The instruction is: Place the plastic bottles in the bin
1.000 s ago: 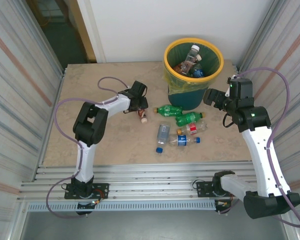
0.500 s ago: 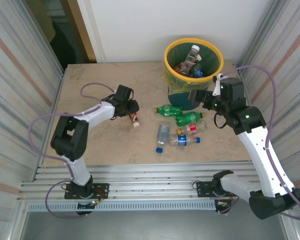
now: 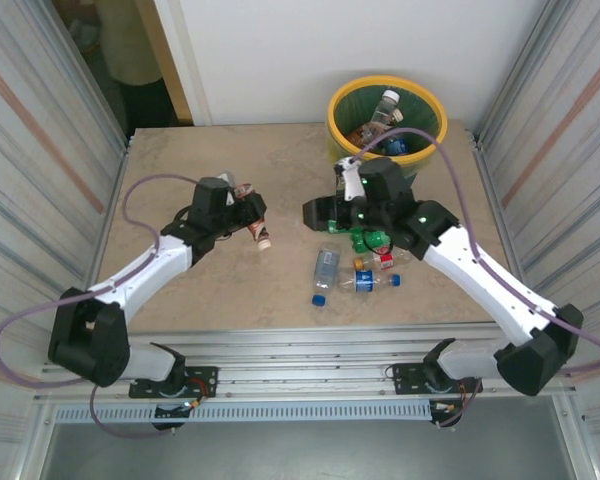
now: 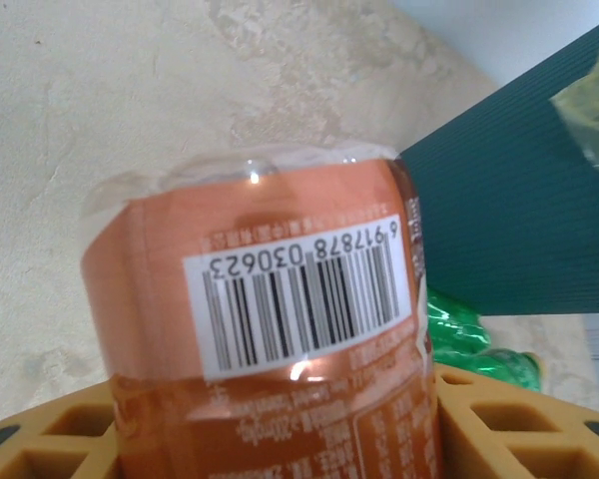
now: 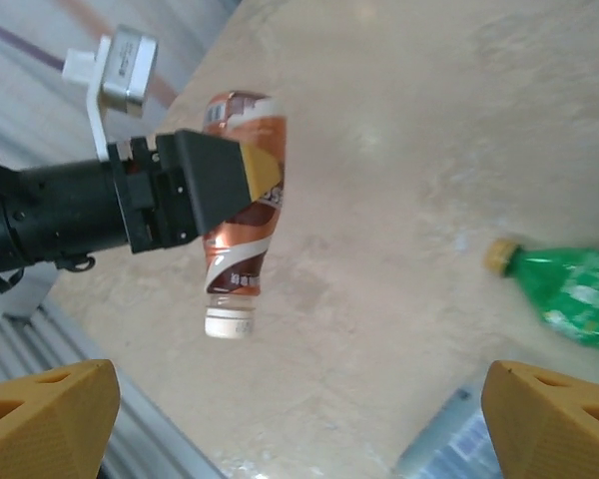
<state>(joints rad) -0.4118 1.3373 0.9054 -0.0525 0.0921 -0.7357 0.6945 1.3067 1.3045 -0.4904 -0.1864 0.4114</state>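
My left gripper (image 3: 248,222) is shut on a brown-orange bottle (image 3: 255,230) with a white cap, held off the table left of centre. Its barcoded label (image 4: 290,299) sits between my yellow pads (image 4: 509,419). The right wrist view shows that bottle (image 5: 242,215) cap-down in the left gripper (image 5: 215,180). My right gripper (image 3: 315,213) is open above the table (image 5: 399,150), its fingertips (image 5: 554,419) wide apart with nothing between them. Green bottles (image 3: 373,238) and clear bottles (image 3: 326,268) lie just right of it. The teal bin (image 3: 336,120) with the yellow rim stands at the back, with several bottles inside.
A green bottle (image 5: 569,289) lies to the right of my right gripper, and a blue-labelled clear one (image 5: 469,444) just below it. The bin's wall (image 4: 519,200) and a green bottle (image 4: 469,334) lie ahead of the left gripper. Corrugated walls close both sides.
The left arm has drawn back to the left with the brown-orange bottle in its grip. The right arm has swung left from beside the bin to above the green bottles.
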